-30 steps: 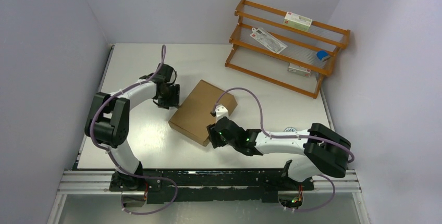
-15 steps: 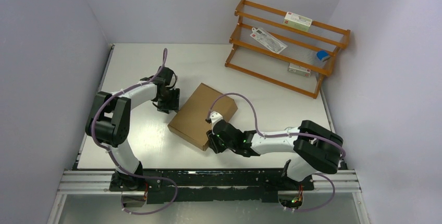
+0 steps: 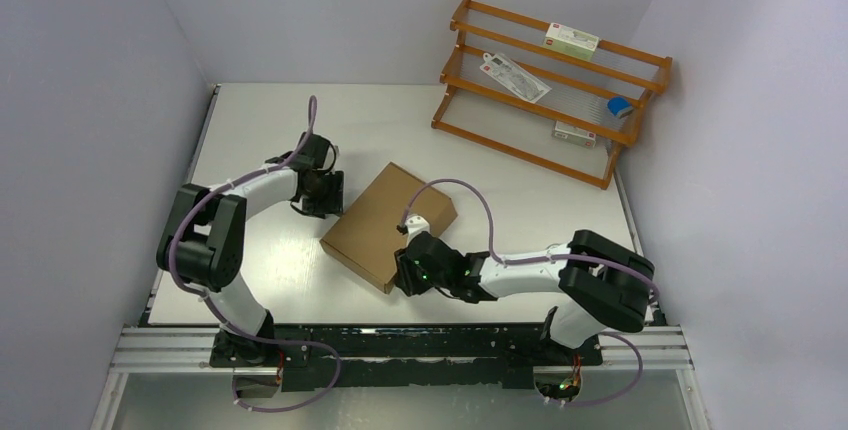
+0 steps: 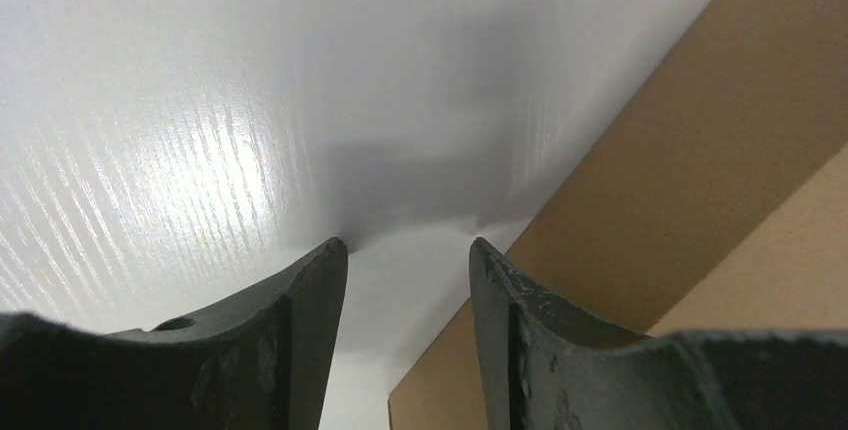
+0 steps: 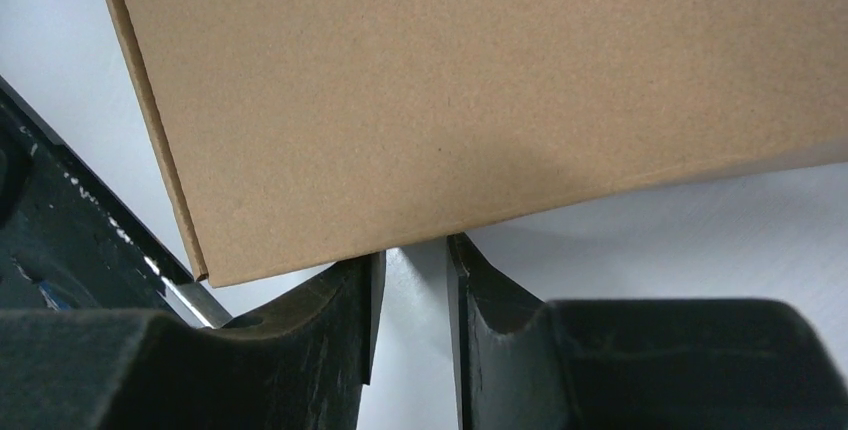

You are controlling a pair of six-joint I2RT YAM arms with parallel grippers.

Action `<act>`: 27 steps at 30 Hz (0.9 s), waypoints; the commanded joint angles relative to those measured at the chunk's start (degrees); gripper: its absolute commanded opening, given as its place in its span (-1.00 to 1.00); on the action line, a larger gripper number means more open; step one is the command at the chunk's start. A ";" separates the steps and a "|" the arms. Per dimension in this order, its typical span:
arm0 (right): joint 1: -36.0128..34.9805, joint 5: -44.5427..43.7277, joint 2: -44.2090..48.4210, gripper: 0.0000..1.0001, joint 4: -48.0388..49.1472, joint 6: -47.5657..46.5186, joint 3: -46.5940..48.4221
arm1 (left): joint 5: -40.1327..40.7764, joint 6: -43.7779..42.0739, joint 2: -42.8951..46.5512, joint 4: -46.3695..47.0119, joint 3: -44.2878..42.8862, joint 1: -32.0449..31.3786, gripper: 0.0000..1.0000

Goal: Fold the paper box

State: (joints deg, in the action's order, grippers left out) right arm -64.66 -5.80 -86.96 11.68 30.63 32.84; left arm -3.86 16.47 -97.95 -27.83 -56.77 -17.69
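The paper box [image 3: 390, 218] is a closed, flat brown cardboard box lying askew in the middle of the white table [image 3: 260, 120]. My left gripper [image 3: 325, 193] stands low at the box's far left side. In the left wrist view it [image 4: 408, 242] is open, with only table between the fingers and the box wall [image 4: 700, 150] just to the right. My right gripper [image 3: 405, 268] is at the box's near corner. In the right wrist view its jaws [image 5: 412, 245] keep a narrow gap, holding nothing, with their tips up against the lower edge of the box side [image 5: 480, 90].
An orange wooden rack [image 3: 545, 80] leans at the back right, holding white cartons [image 3: 571, 42] and a small blue-and-white item [image 3: 620, 106]. Grey walls close in the table on three sides. The arm bases sit on a rail [image 3: 400, 345] along the near edge.
My right gripper has moved a little toward the front, staying by the box's near corner, and narrowed its jaws. The box has shifted slightly toward the front. The left gripper has edged a little along the box's far side.
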 commanded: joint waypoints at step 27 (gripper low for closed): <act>22.63 -17.82 6.23 -0.23 -12.16 -4.84 7.51 | 3.15 -0.90 -18.02 -13.03 -31.37 4.42 0.14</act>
State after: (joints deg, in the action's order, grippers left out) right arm -47.77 -20.99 -77.41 -2.85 25.10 38.20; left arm 1.26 14.61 -111.68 -39.81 -82.83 -13.65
